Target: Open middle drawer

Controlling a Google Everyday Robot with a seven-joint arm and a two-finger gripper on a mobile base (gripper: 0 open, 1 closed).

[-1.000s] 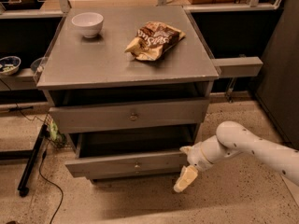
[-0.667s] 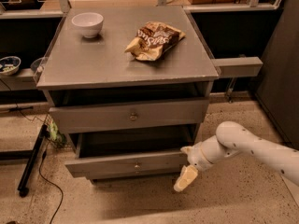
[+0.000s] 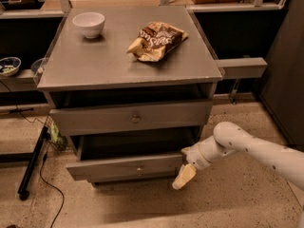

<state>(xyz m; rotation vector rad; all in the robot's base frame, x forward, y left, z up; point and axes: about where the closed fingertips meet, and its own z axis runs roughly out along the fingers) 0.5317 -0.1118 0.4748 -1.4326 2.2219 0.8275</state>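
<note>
The middle drawer [image 3: 128, 167], grey with a small round knob [image 3: 139, 167], stands pulled out from the cabinet, and its dark inside shows above its front. My gripper [image 3: 184, 175] hangs at the right end of that drawer front, pointing down towards the floor, on the white arm [image 3: 247, 148] that comes in from the right. The wider drawer [image 3: 133, 118] above it has its own knob and sits only slightly forward. No drawer shows below the pulled-out one.
On the cabinet top [image 3: 95, 65] stand a white bowl [image 3: 88, 23] and a crumpled snack bag [image 3: 156, 41]. A black stand foot and cable [image 3: 33, 167] lie on the floor at the left. A dark cabinet wall [image 3: 285, 80] stands at the right.
</note>
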